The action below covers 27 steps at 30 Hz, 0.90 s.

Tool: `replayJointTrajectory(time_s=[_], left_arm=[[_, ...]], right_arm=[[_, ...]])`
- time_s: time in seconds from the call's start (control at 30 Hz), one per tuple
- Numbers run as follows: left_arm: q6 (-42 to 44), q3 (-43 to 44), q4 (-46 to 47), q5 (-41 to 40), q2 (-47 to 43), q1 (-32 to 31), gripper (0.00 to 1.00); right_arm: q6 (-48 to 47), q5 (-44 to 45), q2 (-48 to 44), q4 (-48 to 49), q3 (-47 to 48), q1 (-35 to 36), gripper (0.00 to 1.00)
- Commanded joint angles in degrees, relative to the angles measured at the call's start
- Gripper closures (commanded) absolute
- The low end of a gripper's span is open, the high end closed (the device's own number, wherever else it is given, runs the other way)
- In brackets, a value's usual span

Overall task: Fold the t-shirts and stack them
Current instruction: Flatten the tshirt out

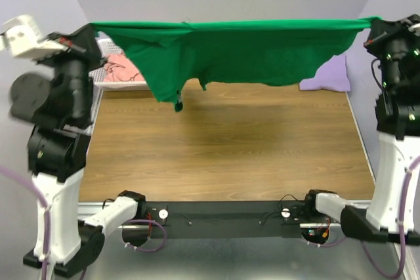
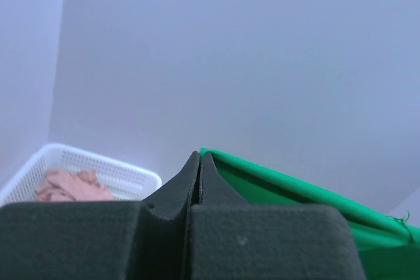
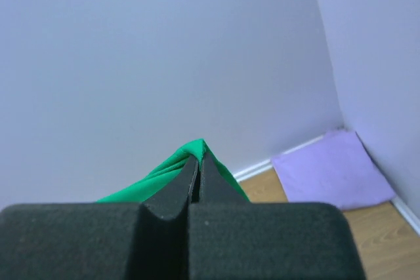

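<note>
The green t-shirt [image 1: 236,50] hangs stretched in the air across the back of the table, held by its upper edge at both ends. My left gripper [image 1: 90,29] is shut on its left corner, and green cloth [image 2: 295,191] runs off to the right of the closed jaws [image 2: 199,157]. My right gripper [image 1: 371,25] is shut on the right corner, with green cloth [image 3: 157,175] bunched over the closed tips [image 3: 198,155]. A lavender t-shirt [image 1: 331,73] lies folded at the back right [image 3: 331,168]. A salmon pink t-shirt [image 1: 121,70] lies in the basket [image 2: 69,185].
A white lattice basket [image 1: 108,82] stands at the back left corner [image 2: 98,165]. The wooden table top [image 1: 223,149] stretches below the hanging shirt. Pale walls close in behind and on both sides. The arm bases stand at the near edge.
</note>
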Motion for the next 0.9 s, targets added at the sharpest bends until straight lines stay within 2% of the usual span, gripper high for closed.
replayJointTrajectory(time_s=[0.0,0.23,0.4,0.53,0.67,0.7,0.87], left_arm=[[11.67,2.95,6.40,-11.37,-7.84,1.56,1.00],[18.98,6.20,7.10,-12.26,-8.91,0.42,1.00],[20.13,3.84,7.28,-10.67,-6.10,0.15,1.00],[19.17,-0.99,7.19,-8.13,-1.97,0.15,1.00],[17.06,-10.65,8.77,-2.78,1.98,0.15,1.00],[16.01,-15.37,9.38,-1.98,3.03,0.15,1.00],[13.45,-27.35,14.83,3.73,14.36,0.15,1.00]], right_arm=[[-8.11,4.62,-5.38,0.97,0.21,-1.36,0.99],[-11.37,-0.14,-8.64,1.33,1.26,0.66,0.99],[-15.15,0.30,-8.20,1.33,-0.84,3.30,0.99],[-15.95,1.62,-7.06,1.42,-6.37,4.44,0.99],[-15.51,0.74,-4.61,1.95,-13.92,4.62,0.99],[-15.16,0.91,-3.64,2.12,-17.51,4.62,0.99],[-13.58,3.81,5.05,4.23,-27.11,4.62,0.99]])
